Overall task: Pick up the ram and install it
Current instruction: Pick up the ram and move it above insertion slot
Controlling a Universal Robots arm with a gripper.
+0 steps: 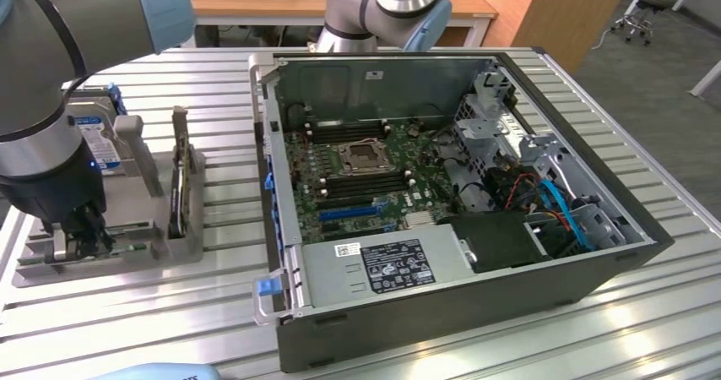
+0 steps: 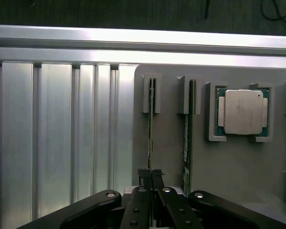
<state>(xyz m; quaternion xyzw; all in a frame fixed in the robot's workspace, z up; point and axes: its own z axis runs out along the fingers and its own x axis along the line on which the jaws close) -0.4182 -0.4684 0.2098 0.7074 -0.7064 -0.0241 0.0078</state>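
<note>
Wrist view: gripper (image 2: pixel 150 174) fingers pinch the thin edge of the ram (image 2: pixel 150 129), which stands in the grey holder (image 2: pixel 171 143) beside the second stick (image 2: pixel 187 143). Exterior view: holder at lower left of frame, near the computer case (image 1: pixel 451 312).

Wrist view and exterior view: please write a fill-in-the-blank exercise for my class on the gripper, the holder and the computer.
1. The gripper is shut on a ram stick, one of ___ in the grey holder.
2. The other ram stick stands between the held one and a square silver ___.
3. The open computer case lies on the exterior view's ___ of the holder.
Missing words: two; processor chip; right.
</note>
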